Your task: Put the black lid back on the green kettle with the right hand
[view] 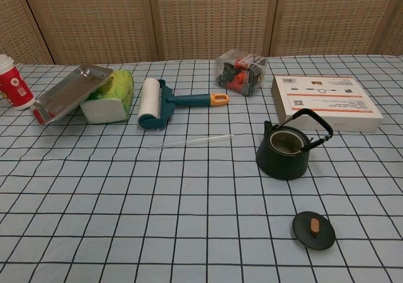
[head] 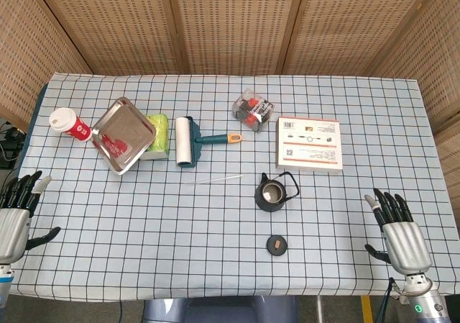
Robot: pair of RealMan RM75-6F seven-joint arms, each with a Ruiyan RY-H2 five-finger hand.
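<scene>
Black lid (view: pixel 313 230) off, near the open green kettle (view: pixel 284 151).

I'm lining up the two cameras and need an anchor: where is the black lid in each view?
Head view: the lid lies low, right of centre, on the cloth, nearer the robot than the kettle.
Chest view: the lid sits lower right, apart from the kettle.
Shared landmark: the open kettle, just beyond the lid in both.
</scene>
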